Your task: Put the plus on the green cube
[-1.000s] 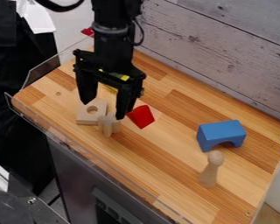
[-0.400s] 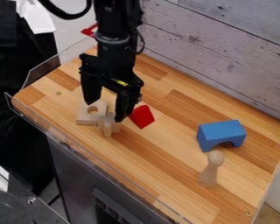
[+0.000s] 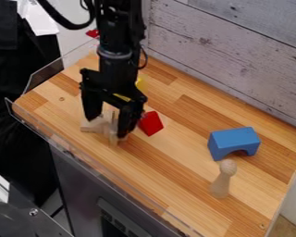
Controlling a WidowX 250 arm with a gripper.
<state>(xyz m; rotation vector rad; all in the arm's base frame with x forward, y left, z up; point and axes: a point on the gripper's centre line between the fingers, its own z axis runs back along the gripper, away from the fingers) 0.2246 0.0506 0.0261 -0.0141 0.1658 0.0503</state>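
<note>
The black gripper hangs low over the left part of the wooden table, its two fingers apart. A small pale wooden plus stands on the table between and just below the fingertips, partly covered by the right finger. I cannot tell whether either finger touches it. Beside the plus, a pale wooden block with a hole lies partly hidden behind the left finger.
A red block sits close right of the gripper, with a yellow object behind it. Farther right are a blue arch and a wooden peg figure. Clear low walls edge the table's left side.
The gripper has come down and slightly left toward the plus, and now covers more of the plus and the holed block. The objects on the table have not moved.
</note>
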